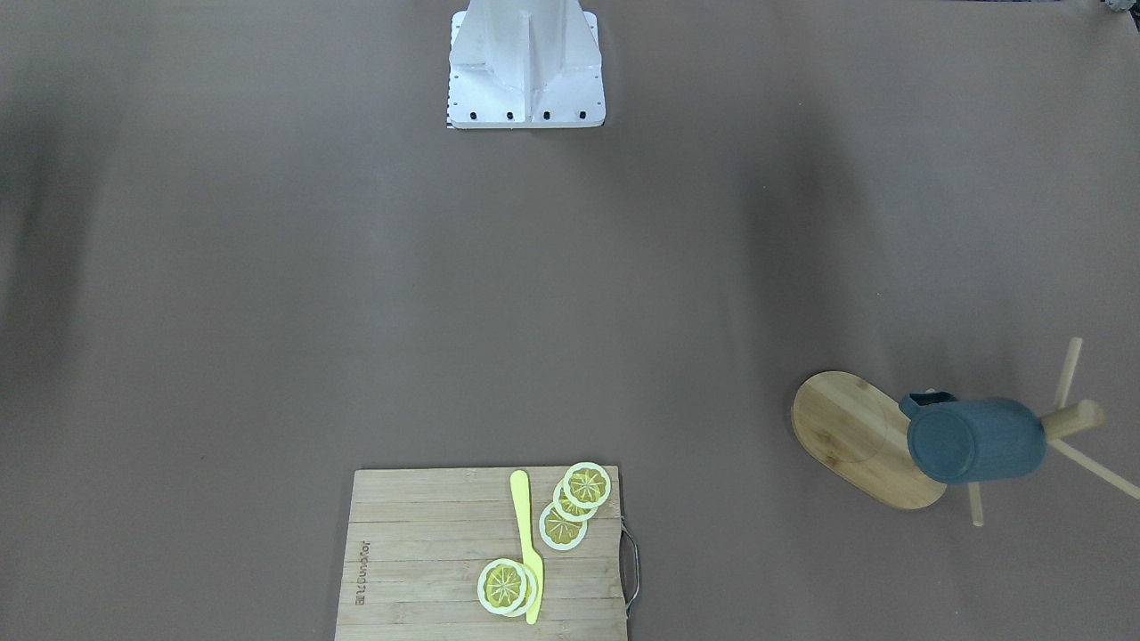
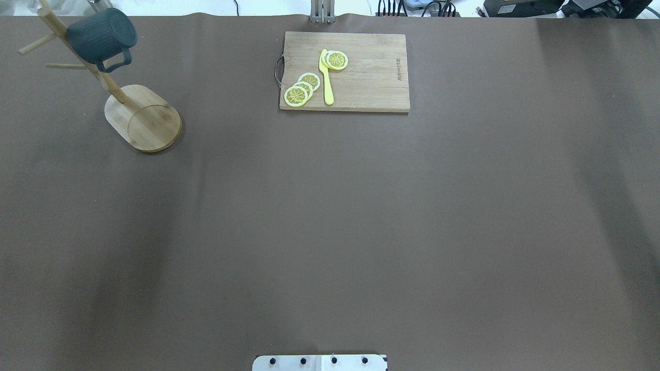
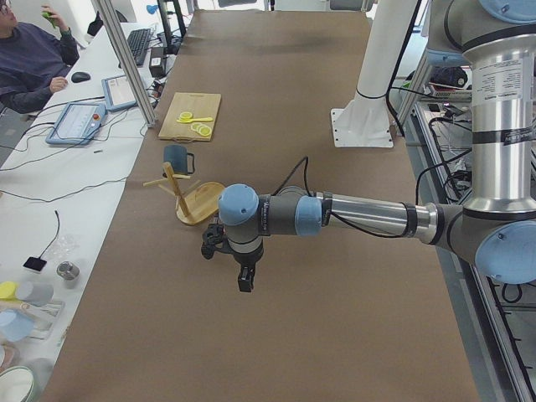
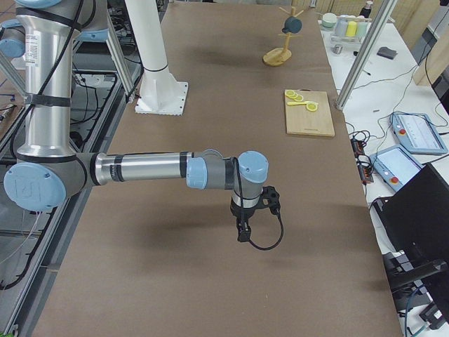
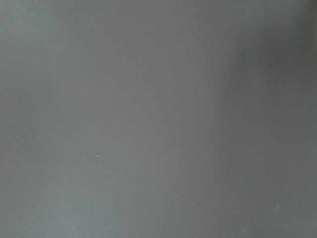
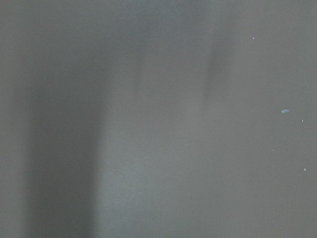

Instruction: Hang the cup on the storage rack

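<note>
The dark teal cup [image 1: 975, 441] hangs with its mouth over a peg of the bamboo storage rack [image 1: 846, 427], at the table's far left corner in the overhead view, cup [image 2: 100, 36] above the rack's oval base [image 2: 149, 121]. Neither gripper is near it. My left gripper [image 3: 244, 281] shows only in the exterior left view, pointing down over bare table; I cannot tell whether it is open or shut. My right gripper [image 4: 242, 232] shows only in the exterior right view, also pointing down, state unclear. Both wrist views show only brown table surface.
A slatted cutting board [image 2: 371, 77] with lemon slices [image 2: 301, 88] and a yellow knife [image 2: 326, 77] lies at the far middle edge. The white robot base [image 1: 525, 67] stands at the near middle. A seated person [image 3: 33, 63] and desk devices are beyond the table's far side.
</note>
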Robot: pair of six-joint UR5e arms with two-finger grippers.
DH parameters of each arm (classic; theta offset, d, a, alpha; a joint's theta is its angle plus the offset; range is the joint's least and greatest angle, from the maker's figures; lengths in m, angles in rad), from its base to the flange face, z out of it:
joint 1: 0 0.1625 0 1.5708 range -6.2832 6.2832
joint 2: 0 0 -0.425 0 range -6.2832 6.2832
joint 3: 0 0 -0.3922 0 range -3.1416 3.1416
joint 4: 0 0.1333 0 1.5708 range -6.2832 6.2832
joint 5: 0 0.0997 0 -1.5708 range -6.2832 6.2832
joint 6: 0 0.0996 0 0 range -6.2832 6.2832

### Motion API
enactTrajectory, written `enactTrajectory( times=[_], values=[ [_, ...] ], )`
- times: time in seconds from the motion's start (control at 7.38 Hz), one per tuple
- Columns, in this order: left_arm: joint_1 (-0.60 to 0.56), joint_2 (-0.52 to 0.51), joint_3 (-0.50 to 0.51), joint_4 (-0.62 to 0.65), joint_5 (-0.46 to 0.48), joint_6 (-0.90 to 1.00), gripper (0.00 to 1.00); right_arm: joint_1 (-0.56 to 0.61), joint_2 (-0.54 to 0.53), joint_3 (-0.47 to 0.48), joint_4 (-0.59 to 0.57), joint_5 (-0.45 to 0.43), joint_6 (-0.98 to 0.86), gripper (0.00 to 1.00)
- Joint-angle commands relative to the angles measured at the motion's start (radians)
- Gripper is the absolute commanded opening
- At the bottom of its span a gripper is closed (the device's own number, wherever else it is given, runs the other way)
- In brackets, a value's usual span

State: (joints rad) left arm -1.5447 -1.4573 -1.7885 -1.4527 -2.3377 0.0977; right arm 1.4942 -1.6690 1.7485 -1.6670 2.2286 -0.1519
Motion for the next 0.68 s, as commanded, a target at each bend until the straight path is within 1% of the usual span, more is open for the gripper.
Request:
enactTrajectory(
  times=[0.0,0.54],
  values=[
    [0.0,0.0,0.0,0.0,0.0,-0.001,0.99,0.0,0.0,-0.003,0.001,0.0,0.0,1.0],
    [0.0,0.0,0.0,0.0,0.0,-0.001,0.99,0.0,-0.001,-0.003,0.0,0.009,0.0,1.0]
  ],
)
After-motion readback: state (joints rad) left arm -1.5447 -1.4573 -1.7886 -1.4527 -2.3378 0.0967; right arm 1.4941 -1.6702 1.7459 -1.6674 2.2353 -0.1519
